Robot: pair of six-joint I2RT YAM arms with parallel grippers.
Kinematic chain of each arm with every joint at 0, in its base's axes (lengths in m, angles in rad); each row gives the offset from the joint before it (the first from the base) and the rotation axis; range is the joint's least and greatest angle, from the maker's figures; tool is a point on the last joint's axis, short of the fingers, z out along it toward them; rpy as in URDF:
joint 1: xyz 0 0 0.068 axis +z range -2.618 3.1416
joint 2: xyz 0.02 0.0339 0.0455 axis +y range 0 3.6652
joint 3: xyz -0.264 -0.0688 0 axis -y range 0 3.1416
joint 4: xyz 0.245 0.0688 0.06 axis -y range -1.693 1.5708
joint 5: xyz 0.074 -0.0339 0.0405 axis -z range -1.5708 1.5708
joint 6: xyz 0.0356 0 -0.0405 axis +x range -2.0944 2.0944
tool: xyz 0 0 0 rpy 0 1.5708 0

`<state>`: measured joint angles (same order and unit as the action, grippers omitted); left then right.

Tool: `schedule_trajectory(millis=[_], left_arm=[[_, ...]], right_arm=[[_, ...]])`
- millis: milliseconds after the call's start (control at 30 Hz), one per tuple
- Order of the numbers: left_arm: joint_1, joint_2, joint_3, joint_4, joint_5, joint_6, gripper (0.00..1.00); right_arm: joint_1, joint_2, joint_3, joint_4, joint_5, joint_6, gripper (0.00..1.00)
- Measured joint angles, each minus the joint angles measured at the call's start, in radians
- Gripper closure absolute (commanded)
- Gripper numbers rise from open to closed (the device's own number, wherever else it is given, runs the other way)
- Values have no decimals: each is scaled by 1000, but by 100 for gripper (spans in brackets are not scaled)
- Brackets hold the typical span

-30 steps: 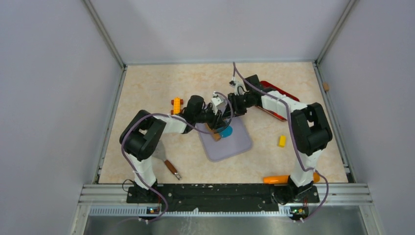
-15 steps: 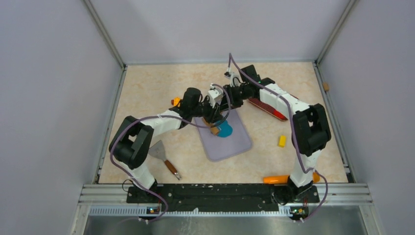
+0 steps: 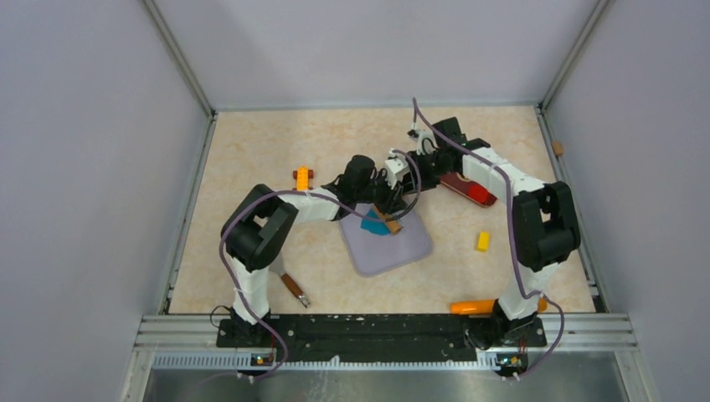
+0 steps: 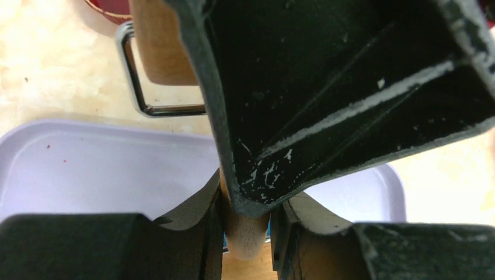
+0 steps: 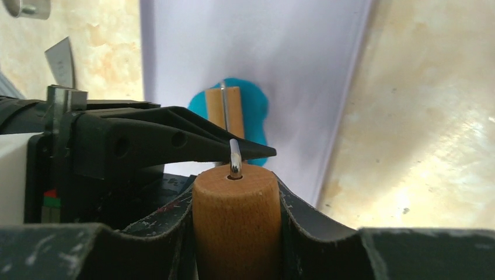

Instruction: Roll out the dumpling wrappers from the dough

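**Rolling in progress: both arms on one roller.**
The right fingers [image 5: 178, 230] are clamped round the handle of the wooden roller [image 5: 233, 111], and the left fingers [image 4: 201, 233] pinch another wooden part of it. Beyond, its barrel rests on the dough [image 5: 254, 105], a flattened irregular patch on the lavender mat [image 3: 393, 251]. Judged part-way: the dough is spread, but no separate round dumpling wrappers show yet.

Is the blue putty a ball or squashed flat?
Flat: the teal-blue putty dough spreads thin on the lavender mat, under the wooden roller.
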<state>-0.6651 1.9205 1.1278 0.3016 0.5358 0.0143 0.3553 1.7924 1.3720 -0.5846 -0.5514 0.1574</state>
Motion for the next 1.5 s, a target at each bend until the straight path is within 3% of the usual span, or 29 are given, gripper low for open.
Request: schedule_trajectory(millis=[400,600,800,1133,1500], left_arm=[[-33,164,-23,427,-40,-72,100],[-37,219,11,523,-47,-93,100],[-43,205,26,495,-55,-115,100],[-50,-35,11,196,-67,-52,100],[-60,-88,-117,194,-208,-49,100]], right_arm=[[-32,-5,-14,32,110,-56,100],[-42,-15,-9,40,153,-61,100],[-39,-15,32,-14,156,-88,100],[-25,-149,34,-56,32,-116,100],[28,-60,29,-4,-51,-264,100]])
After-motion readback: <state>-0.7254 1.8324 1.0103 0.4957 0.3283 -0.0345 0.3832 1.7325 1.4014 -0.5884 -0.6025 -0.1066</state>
